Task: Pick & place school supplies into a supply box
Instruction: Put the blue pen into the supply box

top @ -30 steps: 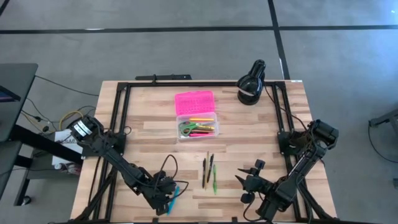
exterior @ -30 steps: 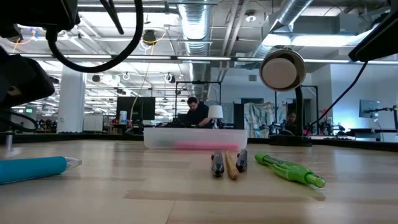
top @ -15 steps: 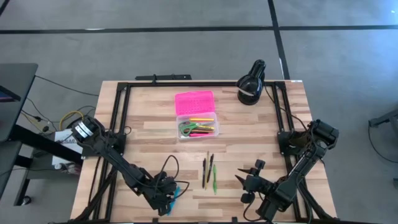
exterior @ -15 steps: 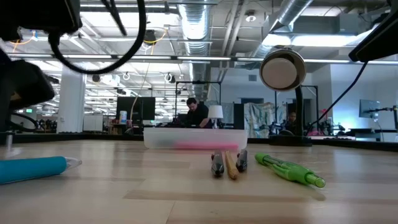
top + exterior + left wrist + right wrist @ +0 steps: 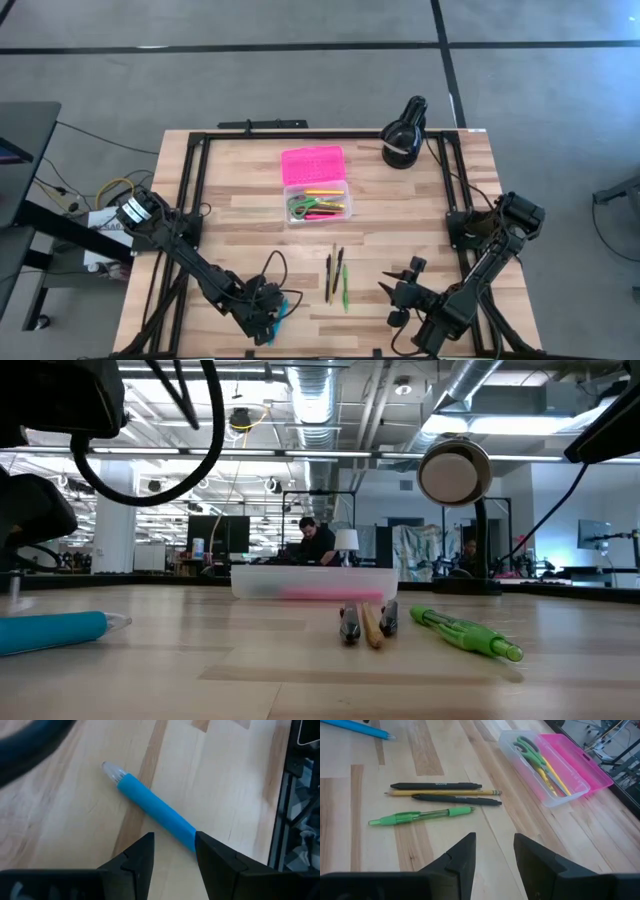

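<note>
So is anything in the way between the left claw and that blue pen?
No. The left gripper hangs open right above the blue pen, which lies alone on bare wood table. Nothing visible sits between them.

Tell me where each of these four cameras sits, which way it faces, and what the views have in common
High view: overhead, straight down on the table; both arms show.
Low view: tabletop height, level across to the supply box and room; arm parts overhead.
Left wrist view: on the left arm, over the blue pen; left gripper open.
Right wrist view: on the right arm, toward pens and box; right gripper open.
Shared: the green pen shows in high, low and right wrist views.
</note>
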### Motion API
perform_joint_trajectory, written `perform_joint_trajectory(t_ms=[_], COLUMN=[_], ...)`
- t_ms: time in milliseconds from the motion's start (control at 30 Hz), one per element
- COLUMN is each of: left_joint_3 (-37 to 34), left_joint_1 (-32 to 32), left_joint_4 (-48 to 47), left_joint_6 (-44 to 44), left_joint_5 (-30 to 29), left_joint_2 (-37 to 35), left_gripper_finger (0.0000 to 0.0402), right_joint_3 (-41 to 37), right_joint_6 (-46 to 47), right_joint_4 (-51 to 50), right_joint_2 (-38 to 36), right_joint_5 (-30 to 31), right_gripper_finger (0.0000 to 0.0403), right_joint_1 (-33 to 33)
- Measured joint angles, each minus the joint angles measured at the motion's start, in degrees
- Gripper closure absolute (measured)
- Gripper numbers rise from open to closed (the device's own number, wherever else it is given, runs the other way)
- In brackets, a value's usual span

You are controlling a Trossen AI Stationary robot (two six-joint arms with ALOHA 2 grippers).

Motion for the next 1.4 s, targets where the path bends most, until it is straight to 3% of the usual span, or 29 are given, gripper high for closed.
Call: perform_joint_trajectory(t_ms=[333,800,1133,1400], left_joint_3=[0.0,0.0,0.1,5.2], left_joint_1=[0.0,2.0,2.2,2.3], left_joint_4=[0.9,1.0,0.5,-3.6], left_joint_6=[-1.0,-0.7,-2.5,-0.7], left_joint_5=[0.5,3.4,2.8,3.9], left_joint_2=[0.0,0.0,1.1,5.2], left_gripper_finger=[0.0257,0.0171,0.0186,0.0198], right_joint_3=[0.0,0.0,0.0,0.0], right_joint_6=[0.0,0.0,0.0,0.0], right_joint_4=[0.0,0.2,0.2,-0.1], right_joint_2=[0.0,0.0,0.0,0.0], right_joint_5=[-0.1,-0.4,-1.5,-1.5], right_gripper_finger=[0.0274,0.0274,0.0274,0.0274], right_joint_1=[0.0,0.0,0.0,0.0])
